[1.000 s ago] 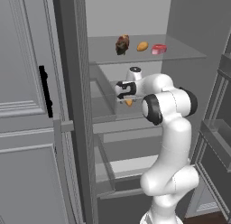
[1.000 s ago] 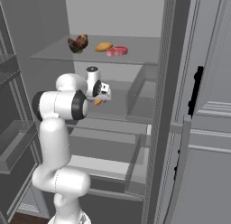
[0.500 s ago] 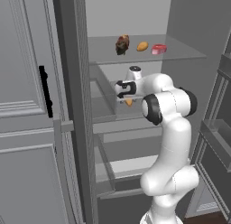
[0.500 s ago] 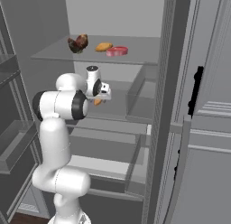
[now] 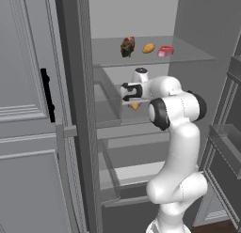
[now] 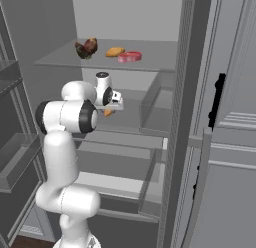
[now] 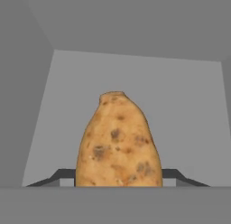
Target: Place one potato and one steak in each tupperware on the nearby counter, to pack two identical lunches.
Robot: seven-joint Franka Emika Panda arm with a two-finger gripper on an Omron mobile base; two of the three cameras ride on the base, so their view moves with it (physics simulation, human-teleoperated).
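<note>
Hand [image 5: 133, 104] reaches into the open fridge at the middle shelf [image 6: 131, 123], fingers closed against a potato [image 7: 119, 142] that sits between them. Upper shelf [image 5: 188, 56]: dark steak [image 5: 127, 45], second potato [image 5: 148, 48], red steak [image 5: 165, 51], well apart from the hand.

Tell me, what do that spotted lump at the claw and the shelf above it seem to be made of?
The potato looks like real vegetable: matte tan skin with brown speckles. The shelf seems to be frosted glass or plastic: thin, flat, pale grey and slightly see-through, though that is uncertain.
</note>
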